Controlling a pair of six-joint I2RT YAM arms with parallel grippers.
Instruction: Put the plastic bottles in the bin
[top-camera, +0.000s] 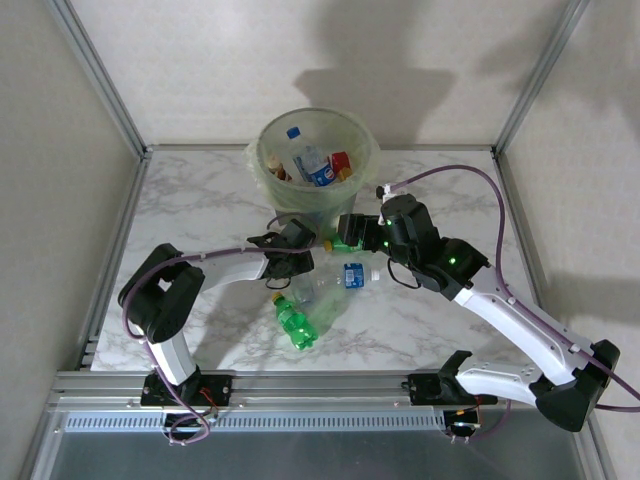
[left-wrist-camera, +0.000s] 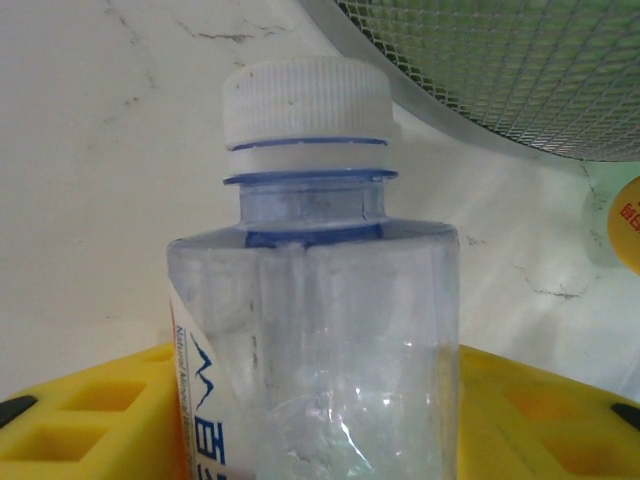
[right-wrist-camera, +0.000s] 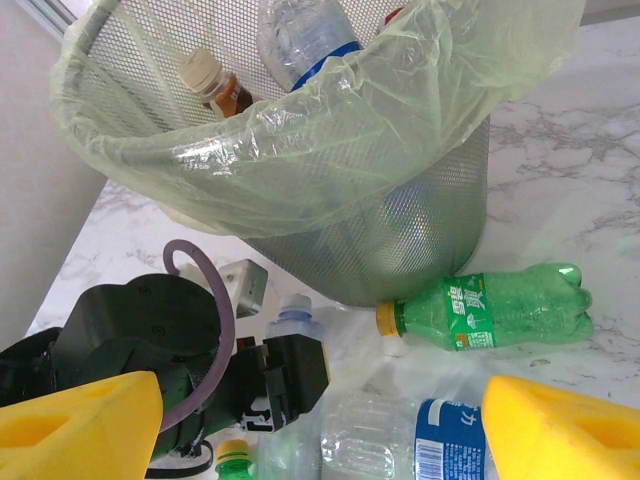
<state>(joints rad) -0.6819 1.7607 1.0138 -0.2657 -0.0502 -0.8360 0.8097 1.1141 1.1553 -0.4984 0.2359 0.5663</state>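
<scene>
White marble-patterned bench (top-camera: 200, 200) inside a grey-walled booth with aluminium framing. At the far middle, large round mesh bin (top-camera: 262, 150) with a pale-green bag liner folded over the rim.

Already inside:
- clear blue-capped bottle (top-camera: 303, 152)
- red-labelled bottle (top-camera: 340, 163)
- brown tan-capped bottle (right-wrist-camera: 215, 85)

Left outside, at least four:
- green yellow-capped bottle (right-wrist-camera: 490, 310), lying at the foot of the bin
- clear blue-labelled bottle (top-camera: 350, 275), mid-bench
- second green bottle (top-camera: 295, 322), nearer the arm bases
- clear white-capped bottle (left-wrist-camera: 310, 350), between the yellow pads (left-wrist-camera: 90, 410) of the left hand (top-camera: 287, 247)

Left hand pinching that bottle on both flanks, just beside the bin. Right hand (right-wrist-camera: 318, 422) spread wide, gripping nothing, poised over the blue-labelled bottle.

By judgement, partly done, several trips to go.

On the white-capped bottle's label: small print beginning "Natural", plus one Chinese character. On the green bottle's label: white Chinese characters, too small to read surely.
</scene>
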